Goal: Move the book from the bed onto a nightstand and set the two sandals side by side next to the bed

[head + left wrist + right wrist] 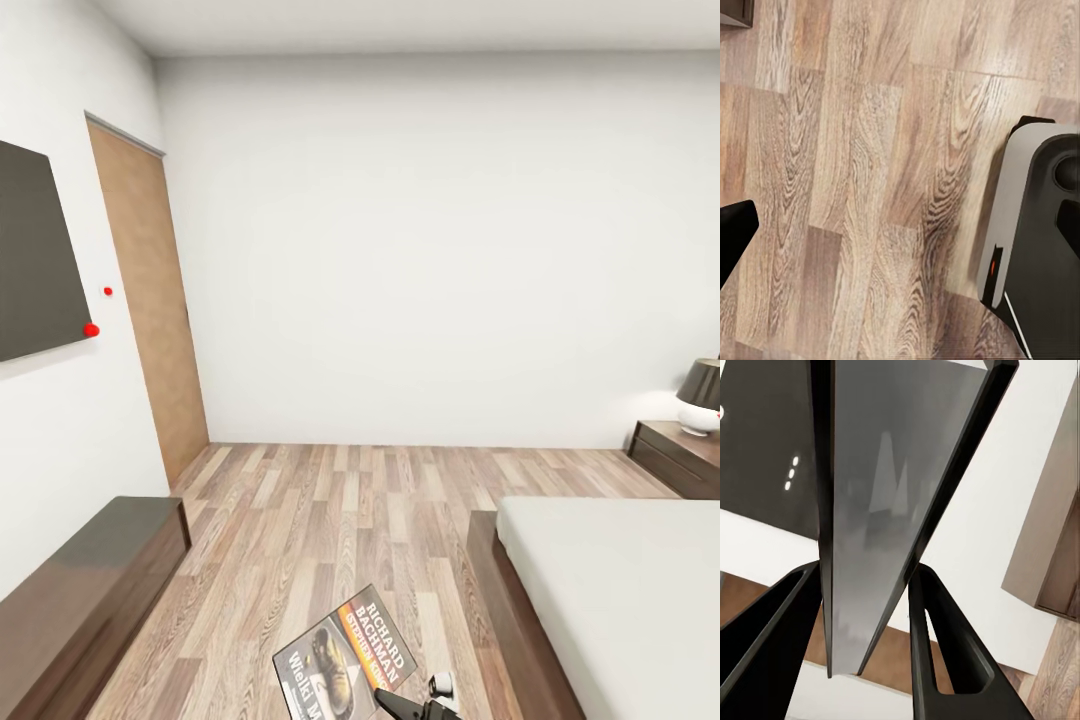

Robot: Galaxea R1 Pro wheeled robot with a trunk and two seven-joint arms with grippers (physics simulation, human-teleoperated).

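Head view, one book [345, 658] gripped by right fingers [945, 660], left fingers' state unclear.

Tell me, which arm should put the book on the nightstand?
Probably the right: its gripper already clamps the book, and the nightstand stands on that side. The left fingers are over bare floor.

**Cut off at the edges**

The book [345, 660] runs off the head view's lower edge, its title partly lost. The bed [620, 590], the nightstand [675, 455] and its lamp [700, 395] are clipped at the right; the long bench [85, 590] at the left.
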